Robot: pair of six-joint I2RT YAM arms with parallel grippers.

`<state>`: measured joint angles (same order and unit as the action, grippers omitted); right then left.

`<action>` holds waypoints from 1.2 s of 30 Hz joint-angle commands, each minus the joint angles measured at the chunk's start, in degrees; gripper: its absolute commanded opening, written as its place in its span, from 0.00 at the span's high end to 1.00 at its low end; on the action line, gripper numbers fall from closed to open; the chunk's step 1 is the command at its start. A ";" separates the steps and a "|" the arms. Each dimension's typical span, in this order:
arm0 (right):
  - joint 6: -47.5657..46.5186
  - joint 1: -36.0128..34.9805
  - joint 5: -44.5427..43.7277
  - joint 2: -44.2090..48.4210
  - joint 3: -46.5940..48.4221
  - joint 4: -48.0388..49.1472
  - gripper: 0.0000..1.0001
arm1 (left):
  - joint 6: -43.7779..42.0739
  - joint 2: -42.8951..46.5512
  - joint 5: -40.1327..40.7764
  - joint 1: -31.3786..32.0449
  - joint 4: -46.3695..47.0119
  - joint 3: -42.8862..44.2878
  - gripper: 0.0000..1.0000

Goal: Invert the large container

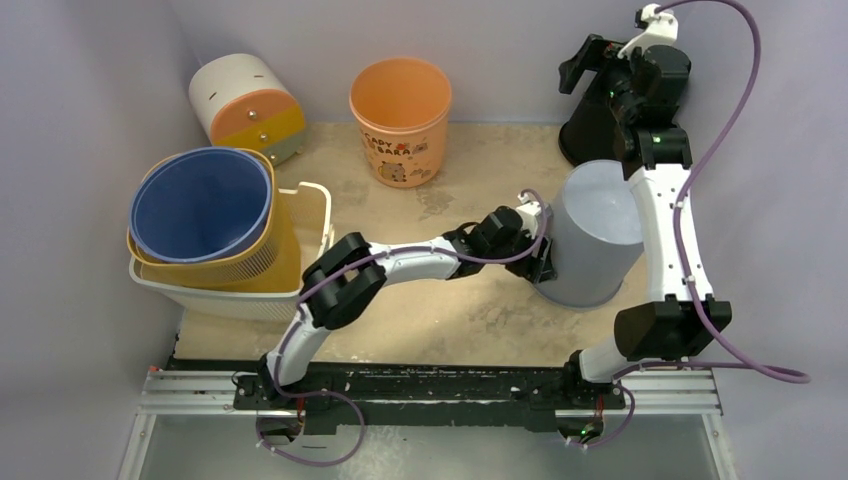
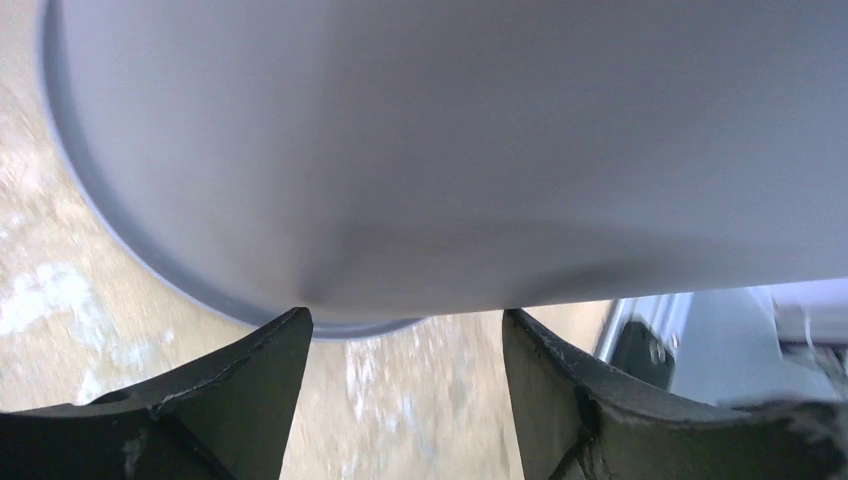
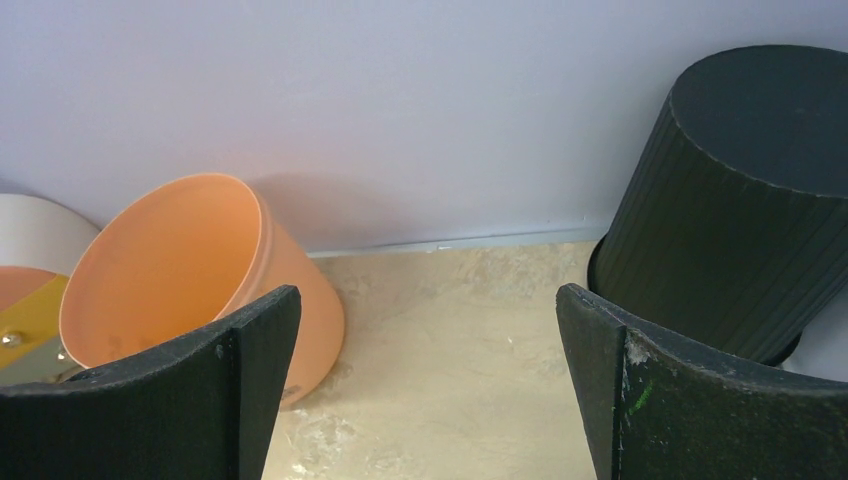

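The large grey container (image 1: 600,235) sits at the centre right of the table with its closed base up and its wider rim down. It fills the top of the left wrist view (image 2: 450,150), where its rim curves close above the floor. My left gripper (image 1: 545,257) is part open, and both fingertips (image 2: 290,325) are at the container's left side wall. My right gripper (image 1: 585,62) is raised at the back right, open and empty (image 3: 428,290), well away from the grey container.
A black ribbed container (image 1: 590,125) stands upside down at the back right, seen too in the right wrist view (image 3: 740,200). An orange bucket (image 1: 400,115) stands at the back middle. A blue bucket (image 1: 200,205) nests in a yellow basket inside a white basket (image 1: 310,215) at left. A white-and-orange drawer unit (image 1: 245,100) is behind it.
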<state>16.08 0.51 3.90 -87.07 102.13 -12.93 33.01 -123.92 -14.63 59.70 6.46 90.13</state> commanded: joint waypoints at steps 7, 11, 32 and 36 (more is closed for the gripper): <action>0.03 1.57 -1.44 -0.65 5.91 1.75 0.00 | 7.59 -12.43 12.41 -1.06 11.53 19.93 0.32; -0.58 2.30 -1.44 -1.82 7.82 0.41 0.00 | 8.99 -21.32 14.23 -2.63 9.95 33.68 0.31; -0.47 -0.29 1.63 12.40 -20.70 -3.98 0.00 | -12.35 5.93 10.80 -11.49 -21.93 18.09 0.31; 0.60 -2.26 2.07 15.16 -24.66 -7.68 0.00 | -13.88 14.15 13.96 -11.90 -28.62 13.14 0.31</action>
<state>15.42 -0.08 4.29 -76.20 79.00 -19.03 24.29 -118.87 -1.96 47.86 -13.85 106.37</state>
